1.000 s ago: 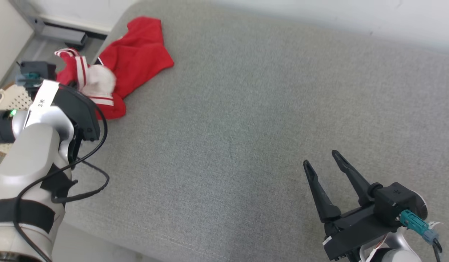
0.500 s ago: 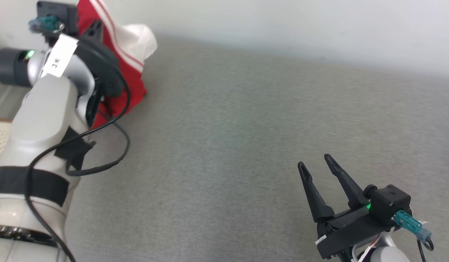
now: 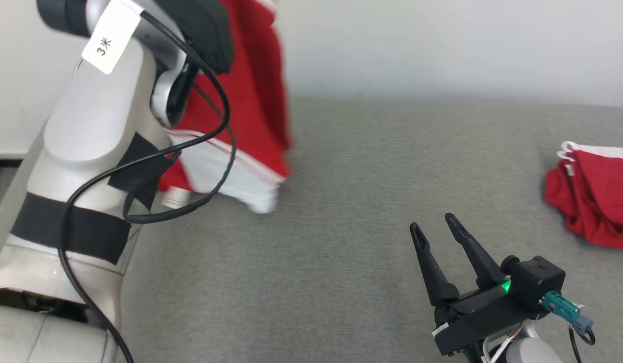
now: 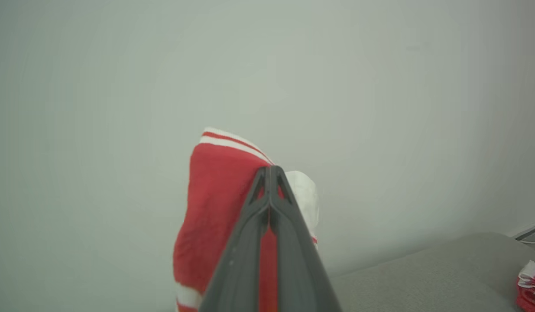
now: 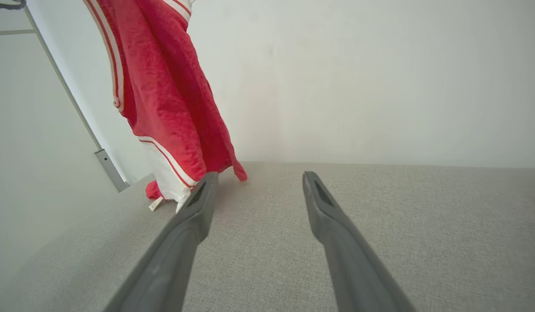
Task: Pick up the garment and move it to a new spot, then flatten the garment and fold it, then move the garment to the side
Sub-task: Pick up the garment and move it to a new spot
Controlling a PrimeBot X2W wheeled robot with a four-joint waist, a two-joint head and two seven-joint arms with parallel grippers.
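Left gripper (image 4: 270,171) is raised, jaws clenched on the red knit garment with white striped trim (image 3: 256,101), which hangs with its hem reaching the grey fabric surface (image 3: 351,212) (robot's left). Right gripper (image 3: 432,223) hovers low, jaws released, empty. A crumpled red cloth (image 3: 593,201) lies far right.

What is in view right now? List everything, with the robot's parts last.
Hanging garment: one, red with white striped trim, dangling from the left gripper over the surface's left end, lower end at or near it.
Bunched garment: one, red with white edging, lying at the surface's right side.
Padded surface: one, grey fabric, across the foreground.
Wall: one, white, behind the surface.
Left arm: one, pale with black bands, raised at left.
Label: one, white, on the left arm.
Left gripper: one, dark fingers shut on the hanging garment.
Right gripper: one, dark fingers open, empty, lower right.
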